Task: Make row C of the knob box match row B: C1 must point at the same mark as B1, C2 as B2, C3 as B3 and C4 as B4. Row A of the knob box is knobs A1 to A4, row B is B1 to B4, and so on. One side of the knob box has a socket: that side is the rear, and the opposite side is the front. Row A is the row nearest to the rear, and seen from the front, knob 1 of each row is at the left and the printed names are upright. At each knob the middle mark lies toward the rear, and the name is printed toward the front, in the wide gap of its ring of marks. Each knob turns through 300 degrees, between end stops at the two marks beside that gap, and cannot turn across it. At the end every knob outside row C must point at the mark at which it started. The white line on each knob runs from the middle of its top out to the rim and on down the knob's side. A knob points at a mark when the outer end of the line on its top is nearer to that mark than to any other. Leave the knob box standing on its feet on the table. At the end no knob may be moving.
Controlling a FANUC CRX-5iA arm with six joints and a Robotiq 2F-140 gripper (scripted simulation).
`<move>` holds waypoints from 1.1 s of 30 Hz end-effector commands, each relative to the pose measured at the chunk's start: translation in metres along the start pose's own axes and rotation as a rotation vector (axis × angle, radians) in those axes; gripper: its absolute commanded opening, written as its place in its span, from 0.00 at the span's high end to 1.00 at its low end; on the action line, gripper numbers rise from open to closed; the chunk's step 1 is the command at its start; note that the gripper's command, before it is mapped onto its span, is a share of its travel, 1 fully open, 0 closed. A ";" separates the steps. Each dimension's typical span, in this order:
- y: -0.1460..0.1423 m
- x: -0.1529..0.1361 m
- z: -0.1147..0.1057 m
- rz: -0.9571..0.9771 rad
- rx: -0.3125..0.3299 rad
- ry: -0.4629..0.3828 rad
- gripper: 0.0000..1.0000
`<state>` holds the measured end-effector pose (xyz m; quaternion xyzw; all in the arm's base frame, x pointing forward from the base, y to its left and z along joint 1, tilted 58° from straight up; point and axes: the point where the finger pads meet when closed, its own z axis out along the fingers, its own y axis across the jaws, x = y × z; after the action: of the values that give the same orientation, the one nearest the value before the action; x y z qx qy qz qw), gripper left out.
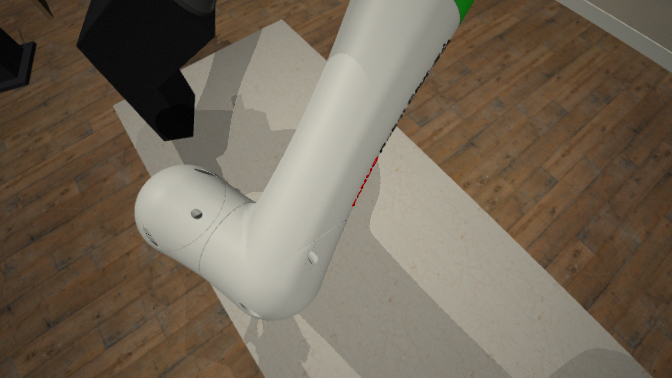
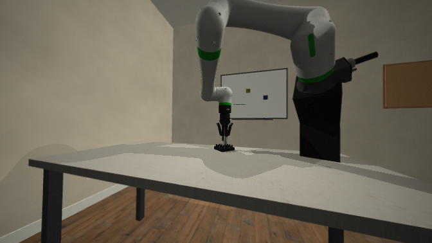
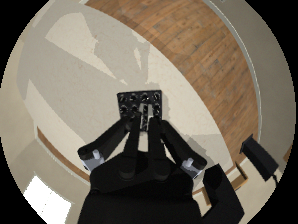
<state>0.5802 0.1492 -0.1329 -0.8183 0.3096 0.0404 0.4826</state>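
Observation:
The knob box (image 2: pixel 229 149) (image 3: pixel 120 96) stands on the table, black, with rows of small black knobs. In the top view the arm hides it. In the wrist view two rows show at the far side; the fingers cover much of the rest. My gripper (image 2: pixel 225 144) (image 3: pixel 145 109) points straight down over the box, its narrow pale fingertips low among the knobs and close together. They appear closed around one knob, third from the left in the second row from the top of the wrist view. The printed names, marks and white lines are too small to read.
The table (image 1: pixel 450 230) (image 2: pixel 128 170) (image 3: pixel 65 60) carries the box. The arm's black pedestal (image 1: pixel 145 55) (image 2: pixel 319 128) stands at the table's side. The neighbouring knobs are close around the fingertips. A whiteboard (image 2: pixel 257 106) hangs on the wall behind.

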 end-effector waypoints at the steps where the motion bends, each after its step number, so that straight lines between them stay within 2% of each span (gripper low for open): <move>1: 0.000 0.000 0.000 0.005 -0.001 0.000 0.95; 11: 0.000 0.000 0.000 0.005 -0.001 0.000 0.95; 12: 0.000 0.000 0.000 0.005 -0.001 0.000 0.88; 33: 0.000 0.000 0.000 0.005 -0.001 0.000 0.88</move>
<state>0.5801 0.1493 -0.1329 -0.8177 0.3115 0.0419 0.4822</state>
